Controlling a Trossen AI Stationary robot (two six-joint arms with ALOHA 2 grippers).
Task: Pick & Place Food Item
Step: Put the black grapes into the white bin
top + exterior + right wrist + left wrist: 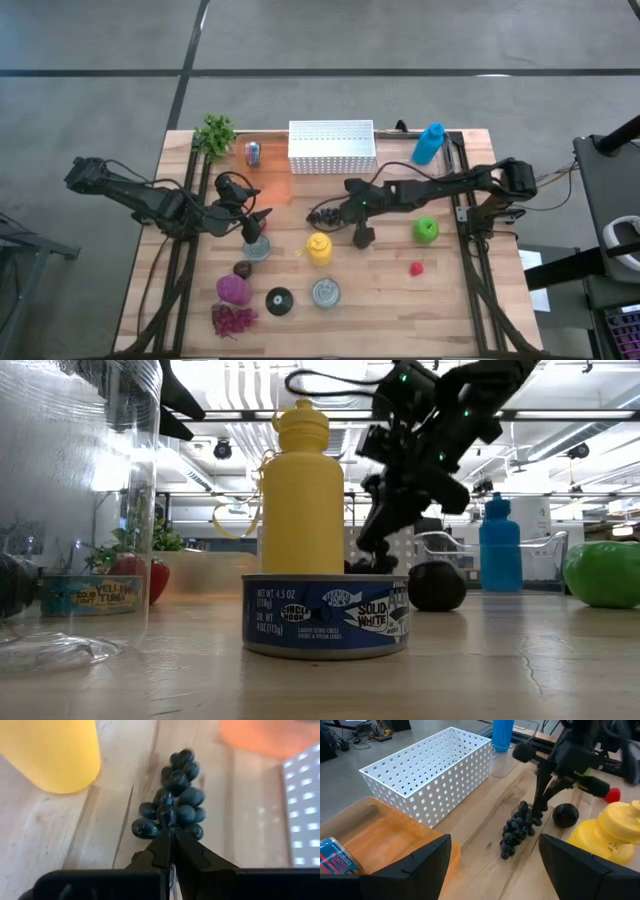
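Clear glass (75,510) cut off at the low view's left edge, green apple (605,572) clipped at its right, blue can (335,861) half out of the left wrist view, grape stem hidden by closed right gripper (170,842)

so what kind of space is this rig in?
Probably a robotics lab or open office: bare concrete floor around the slatted wooden table, exposed ceiling strip lights, and play food like the dark plastic grape bunch.

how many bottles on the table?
2. A yellow bottle stands mid-table beside the dark grapes that the right claw pinches. A blue bottle stands at the far edge, right of the white basket.
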